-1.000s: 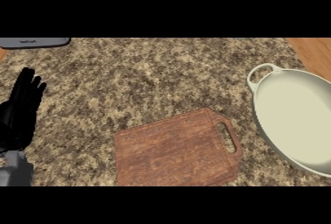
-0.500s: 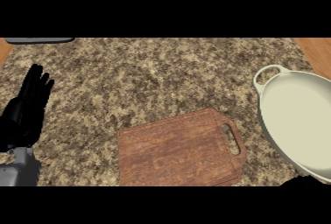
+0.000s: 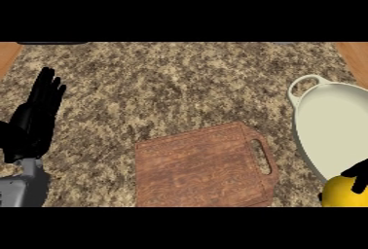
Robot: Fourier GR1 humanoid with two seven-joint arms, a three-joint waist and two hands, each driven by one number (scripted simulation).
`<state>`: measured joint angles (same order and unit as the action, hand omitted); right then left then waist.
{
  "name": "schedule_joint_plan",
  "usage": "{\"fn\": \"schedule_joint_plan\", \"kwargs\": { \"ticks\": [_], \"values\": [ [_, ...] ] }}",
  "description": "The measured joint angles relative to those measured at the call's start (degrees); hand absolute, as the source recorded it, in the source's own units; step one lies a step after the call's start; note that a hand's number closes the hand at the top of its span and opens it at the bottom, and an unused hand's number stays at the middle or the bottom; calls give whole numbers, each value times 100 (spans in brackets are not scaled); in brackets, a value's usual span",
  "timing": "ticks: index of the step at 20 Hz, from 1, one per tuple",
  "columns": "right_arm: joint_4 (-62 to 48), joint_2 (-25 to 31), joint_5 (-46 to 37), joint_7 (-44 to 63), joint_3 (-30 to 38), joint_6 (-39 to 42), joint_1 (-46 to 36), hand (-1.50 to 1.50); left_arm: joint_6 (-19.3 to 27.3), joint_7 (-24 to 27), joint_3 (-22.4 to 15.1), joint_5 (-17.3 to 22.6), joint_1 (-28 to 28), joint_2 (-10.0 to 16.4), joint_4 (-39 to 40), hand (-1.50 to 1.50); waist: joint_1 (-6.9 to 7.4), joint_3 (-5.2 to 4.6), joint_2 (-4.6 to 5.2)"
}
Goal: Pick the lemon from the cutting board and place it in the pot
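Note:
The yellow lemon (image 3: 343, 192) shows at the lower right corner, beside the near rim of the cream pot (image 3: 338, 127). Black fingers of my right hand (image 3: 357, 175) curl over its top, so the hand is shut on it; the rest of that hand is out of view. The brown wooden cutting board (image 3: 204, 166) lies bare in the lower middle, its handle slot facing the pot. My left hand (image 3: 34, 119) rests open at the left edge, fingers straight and pointing up, far from the board.
A speckled granite counter (image 3: 165, 87) carries everything. Wooden strips show at the top left and top right corners. A dark object (image 3: 52, 43) peeks in at the top left edge.
The view has turned slightly left, so board and pot sit further right. The lemon with right-hand fingers on it has come into view at the lower right.

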<state>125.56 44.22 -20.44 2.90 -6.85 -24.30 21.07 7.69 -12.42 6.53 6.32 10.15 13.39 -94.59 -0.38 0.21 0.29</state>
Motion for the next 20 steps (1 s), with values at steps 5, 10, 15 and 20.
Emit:
{"fn": "schedule_joint_plan", "kwargs": {
  "ticks": [5,10,15,20],
  "values": [
    [-1532,336,370,-694,980,193,-627,150,27,-6,-69,-79,128,-55,133,0,56,-8,-2],
    [-3226,202,386,-1523,1060,477,-1556,150,42,-130,-102,-127,155,-81,22,0,111,-14,-7],
    [-4737,-18,464,-1872,901,1007,-2453,-150,10,-135,-149,-149,152,-126,-15,0,154,-14,-1],
    [-5835,-353,711,-2172,724,1723,-3122,-150,3,-132,-110,-145,235,-137,62,0,165,-13,5]
  ]
}}
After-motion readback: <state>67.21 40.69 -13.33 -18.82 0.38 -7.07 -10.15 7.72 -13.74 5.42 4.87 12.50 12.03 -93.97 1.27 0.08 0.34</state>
